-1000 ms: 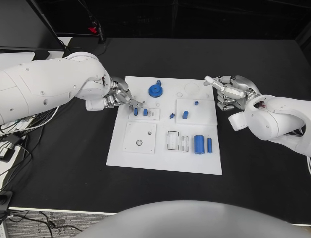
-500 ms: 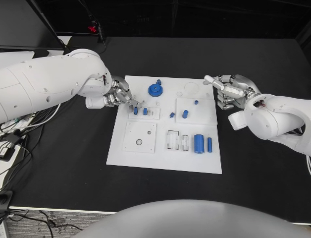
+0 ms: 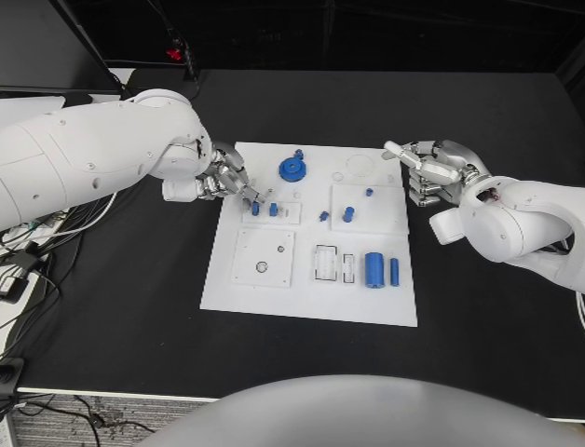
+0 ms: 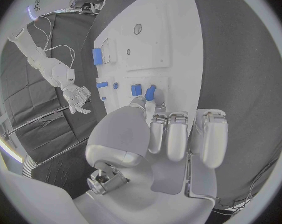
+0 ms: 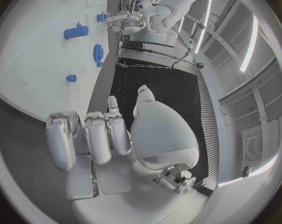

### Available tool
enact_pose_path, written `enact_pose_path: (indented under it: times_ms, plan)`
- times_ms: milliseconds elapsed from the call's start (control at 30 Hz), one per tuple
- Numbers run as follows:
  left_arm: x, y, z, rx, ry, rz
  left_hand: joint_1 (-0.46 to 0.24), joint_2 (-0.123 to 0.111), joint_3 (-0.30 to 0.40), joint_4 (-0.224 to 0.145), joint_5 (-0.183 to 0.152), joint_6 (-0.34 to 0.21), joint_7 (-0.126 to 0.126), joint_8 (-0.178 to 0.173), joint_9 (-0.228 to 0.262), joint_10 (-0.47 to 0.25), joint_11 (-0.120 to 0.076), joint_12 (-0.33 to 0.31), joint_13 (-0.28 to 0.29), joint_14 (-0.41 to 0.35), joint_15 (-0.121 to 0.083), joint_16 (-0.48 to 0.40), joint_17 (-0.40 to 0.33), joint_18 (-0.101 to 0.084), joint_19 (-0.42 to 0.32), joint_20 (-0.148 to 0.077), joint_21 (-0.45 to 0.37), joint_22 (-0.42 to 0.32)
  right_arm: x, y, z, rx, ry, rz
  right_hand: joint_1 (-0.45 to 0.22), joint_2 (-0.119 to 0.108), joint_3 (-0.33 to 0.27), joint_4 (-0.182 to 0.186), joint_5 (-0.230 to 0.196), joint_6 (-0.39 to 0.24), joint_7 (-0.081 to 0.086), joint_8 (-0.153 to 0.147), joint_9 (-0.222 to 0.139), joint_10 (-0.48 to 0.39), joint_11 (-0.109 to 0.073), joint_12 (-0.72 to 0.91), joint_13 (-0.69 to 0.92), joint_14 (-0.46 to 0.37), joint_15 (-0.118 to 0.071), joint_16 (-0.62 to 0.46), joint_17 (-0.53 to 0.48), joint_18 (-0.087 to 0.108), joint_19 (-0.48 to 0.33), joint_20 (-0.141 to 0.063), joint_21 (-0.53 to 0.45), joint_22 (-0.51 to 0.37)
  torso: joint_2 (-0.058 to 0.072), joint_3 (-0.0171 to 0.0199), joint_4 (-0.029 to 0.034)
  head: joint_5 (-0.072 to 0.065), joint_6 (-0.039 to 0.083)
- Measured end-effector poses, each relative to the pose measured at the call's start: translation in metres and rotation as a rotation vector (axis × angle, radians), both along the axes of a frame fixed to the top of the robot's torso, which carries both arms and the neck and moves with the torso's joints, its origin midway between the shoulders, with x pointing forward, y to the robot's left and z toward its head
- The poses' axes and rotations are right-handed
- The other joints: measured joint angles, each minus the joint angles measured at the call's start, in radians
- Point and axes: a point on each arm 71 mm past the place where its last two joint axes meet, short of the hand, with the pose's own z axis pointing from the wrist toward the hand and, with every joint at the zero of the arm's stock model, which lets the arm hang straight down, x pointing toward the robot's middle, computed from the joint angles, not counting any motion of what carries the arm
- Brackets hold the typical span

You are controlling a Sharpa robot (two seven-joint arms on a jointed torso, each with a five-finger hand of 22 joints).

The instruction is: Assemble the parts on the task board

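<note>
Partly assembled, by the look of it. White task board (image 3: 306,298) at centre frame on the black table (image 3: 508,354). Blue gear (image 3: 292,169) seated near the board's upper middle. Two short blue pegs (image 3: 264,209) upright in the small white block at upper left of the board, apparently already in their holes; one of them pinched or touched by the left hand (image 3: 223,179), fingers bunched at its top in the left wrist view (image 4: 151,91) — actual grip versus mere contact not clear. Small blue pieces (image 3: 347,214) standing in the square plate right of centre, with a smaller one (image 3: 368,193) above them.

Still loose, as judged: a blue cylinder (image 3: 374,271) and a thin blue pin (image 3: 393,272) lying at lower right of the board beside an open white slot holder (image 3: 328,264). Round hole (image 3: 262,267) in the lower-left plate unfilled.

Right hand (image 3: 434,172) at upper right, just off the board's right edge, fingers curled in, nothing held.

Roughly midway; cylinder, pin and hole left to deal with.
</note>
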Motion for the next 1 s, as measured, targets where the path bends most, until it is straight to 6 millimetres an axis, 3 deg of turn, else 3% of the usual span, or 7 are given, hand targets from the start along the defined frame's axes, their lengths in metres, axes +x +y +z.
enact_pose_path:
  times_ms: [733,1000]
  plan:
    - [0.0005,-0.0077,0.0001,0.011,0.023,-0.030,0.020,-0.010,0.001,0.002,0.014,0.000,0.000,-0.007,0.000,0.000,0.000,-0.002,0.000,0.002,-0.002,0.000,0.000,0.000,0.000,0.000,0.000,0.000,0.0002,0.0003,-0.0001,0.000,0.001,0.000,0.000,0.000,0.000,0.000,0.005,0.000,0.000,0.000,-0.001,0.000,0.000,0.000,0.000,0.000,0.000,0.000,0.000,0.000,0.000,0.000,0.000,0.000,0.000,-0.0003,-0.0002,-0.005,-0.004]
    - [0.0008,-0.0084,0.0002,0.012,0.025,-0.033,-0.014,-0.017,-0.013,0.007,0.014,0.004,0.003,-0.016,-0.002,0.000,0.000,-0.007,-0.006,0.002,-0.002,0.000,0.000,0.000,0.000,0.000,0.000,0.000,0.0003,0.0008,-0.0002,0.000,0.001,0.001,0.000,0.000,0.000,0.000,0.005,0.000,0.000,0.000,-0.001,0.000,0.000,0.000,0.000,0.000,0.000,0.000,0.000,0.000,0.000,0.000,0.000,0.000,0.000,-0.0004,-0.0002,-0.005,-0.005]
